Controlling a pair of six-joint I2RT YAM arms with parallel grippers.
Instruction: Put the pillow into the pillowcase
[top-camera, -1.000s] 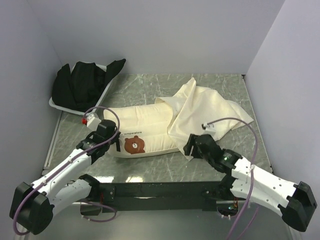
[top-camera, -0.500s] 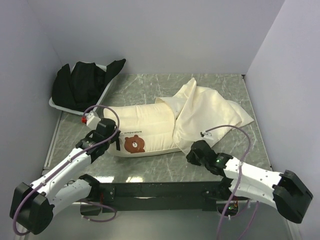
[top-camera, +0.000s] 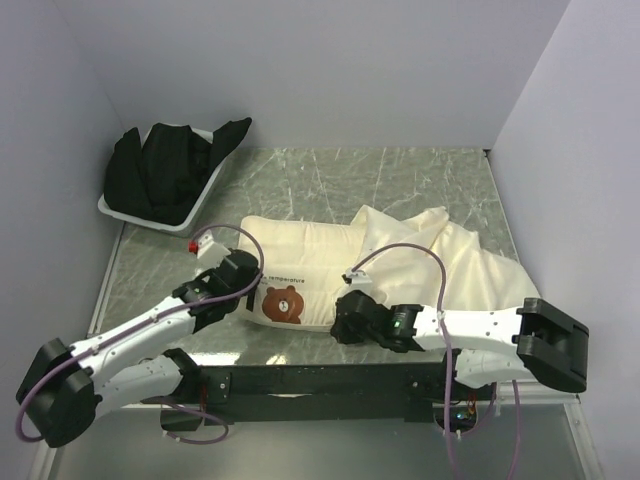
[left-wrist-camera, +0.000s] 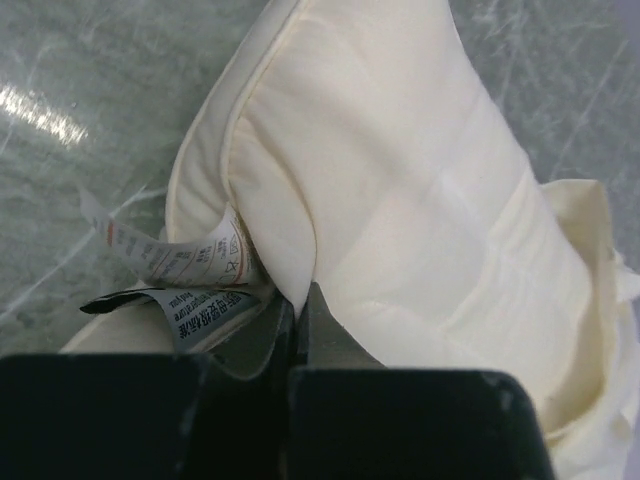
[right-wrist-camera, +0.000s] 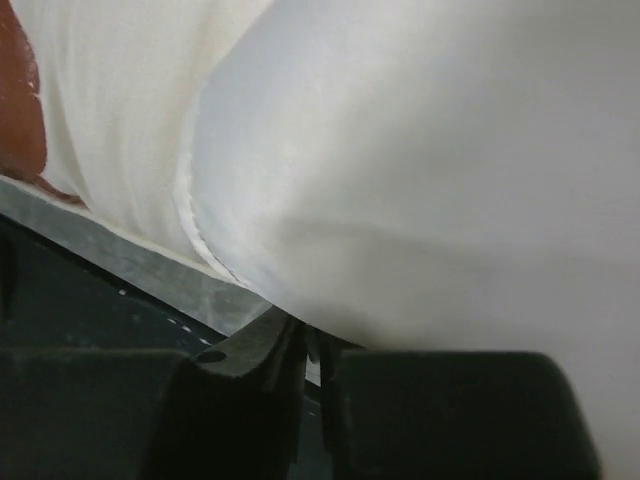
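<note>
The pillow (top-camera: 300, 250) lies across the middle of the table, with its brown bear end to the left. My left gripper (top-camera: 252, 292) is shut on that end's seam beside the bear. In the left wrist view the jaws (left-wrist-camera: 298, 300) pinch the pillow (left-wrist-camera: 400, 160) next to its care labels (left-wrist-camera: 185, 270). The wrinkled pillowcase (top-camera: 440, 260) lies over the pillow's right end and spreads out to the right. My right gripper (top-camera: 343, 322) is shut on the pillowcase's near-left edge, close to the bear. In the right wrist view the pillowcase (right-wrist-camera: 420, 160) drapes over the jaws (right-wrist-camera: 315, 340).
A white tray (top-camera: 112, 208) holding a bundled black cloth (top-camera: 165, 170) sits at the back left. White walls close in the left, back and right sides. The black rail (top-camera: 320, 380) with the arm bases runs along the near edge.
My right gripper closed and swung left to the pillow's near edge, drawing the pillowcase left and nearer. My left gripper, still gripping, shifted right and nearer with the pillow.
</note>
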